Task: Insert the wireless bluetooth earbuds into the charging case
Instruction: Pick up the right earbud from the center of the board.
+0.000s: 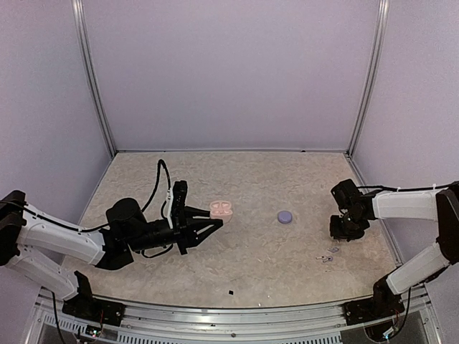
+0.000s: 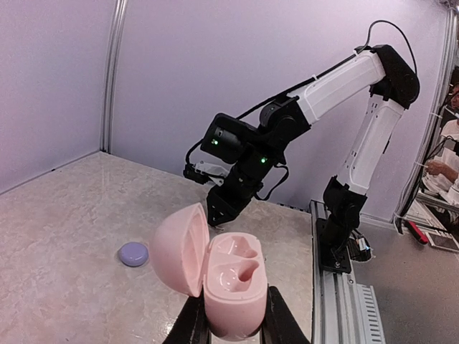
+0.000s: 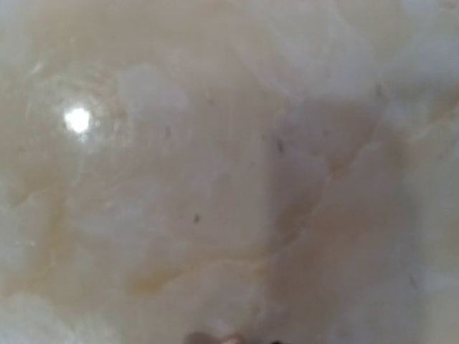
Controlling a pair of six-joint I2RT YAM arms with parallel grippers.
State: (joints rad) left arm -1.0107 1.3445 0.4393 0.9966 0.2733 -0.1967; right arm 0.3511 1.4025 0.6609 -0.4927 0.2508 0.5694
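The earbuds [image 1: 328,254] are seen on the table [image 1: 251,179], just beside the right gripper [image 1: 346,233] on its near side; whether its jaws are apart cannot be told. The open charging case [image 1: 222,209] is clamped in the left gripper [image 1: 212,219], well apart to the left, so the right arm is judged nearer.

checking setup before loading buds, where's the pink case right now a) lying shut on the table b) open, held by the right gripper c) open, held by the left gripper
c: the left gripper clamps the pink case, which gapes open.
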